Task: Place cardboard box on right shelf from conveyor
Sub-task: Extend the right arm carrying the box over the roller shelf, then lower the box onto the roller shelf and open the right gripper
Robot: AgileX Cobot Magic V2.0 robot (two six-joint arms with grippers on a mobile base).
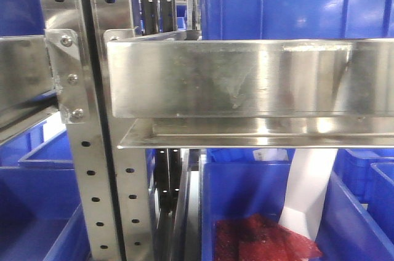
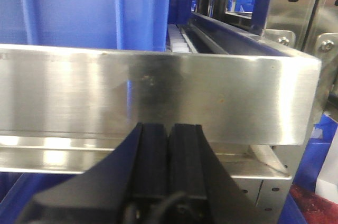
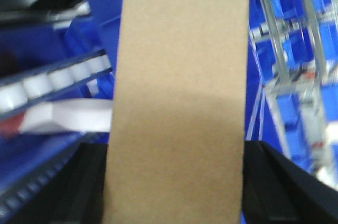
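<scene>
Right gripper (image 3: 177, 182) clamped on cardboard box (image 3: 182, 76); left gripper (image 2: 169, 150) closed, empty. Risk of box catching on lip of right shelf (image 1: 246, 76), then slipping.

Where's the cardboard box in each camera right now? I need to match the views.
Front view: not in it.
Left wrist view: not in it; only the shut left gripper before a steel shelf lip.
Right wrist view: cardboard box fills the centre, top to bottom, held in the right gripper.
Shared landmark: blue bins, in all three.

Perforated steel uprights (image 1: 88, 181), blue plastic bins (image 1: 246, 190)
</scene>
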